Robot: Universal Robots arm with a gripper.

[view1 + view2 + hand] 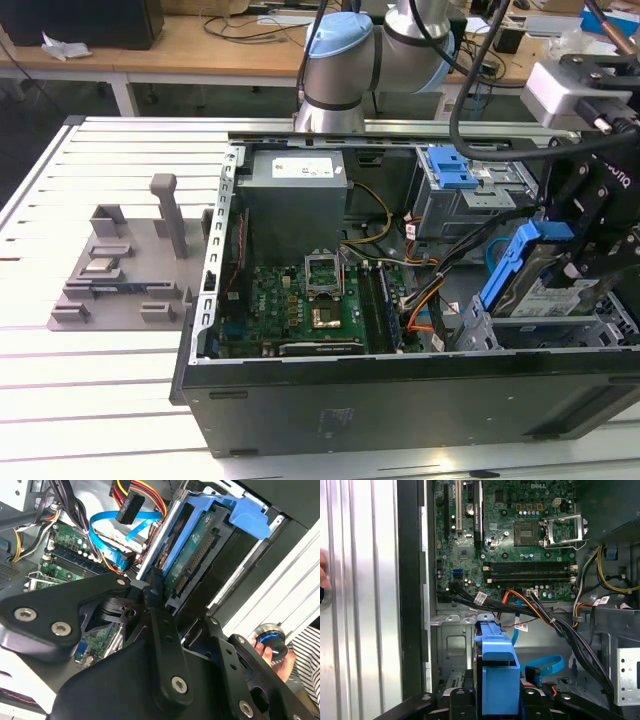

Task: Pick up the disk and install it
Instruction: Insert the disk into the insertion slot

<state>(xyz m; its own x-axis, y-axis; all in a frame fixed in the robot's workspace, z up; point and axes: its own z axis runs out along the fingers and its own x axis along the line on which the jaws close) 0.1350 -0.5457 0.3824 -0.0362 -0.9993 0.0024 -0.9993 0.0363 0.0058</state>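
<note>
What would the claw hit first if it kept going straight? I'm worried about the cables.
Probably the drive cage: the claw holds the disk tilted just above it. Depth is unclear; the blue cable lies close by.

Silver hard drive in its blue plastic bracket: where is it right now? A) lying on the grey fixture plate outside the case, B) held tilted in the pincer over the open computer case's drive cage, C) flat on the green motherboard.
B: the silver hard drive in its blue plastic bracket sits tilted in the pincer above the grey metal drive cage.
</note>
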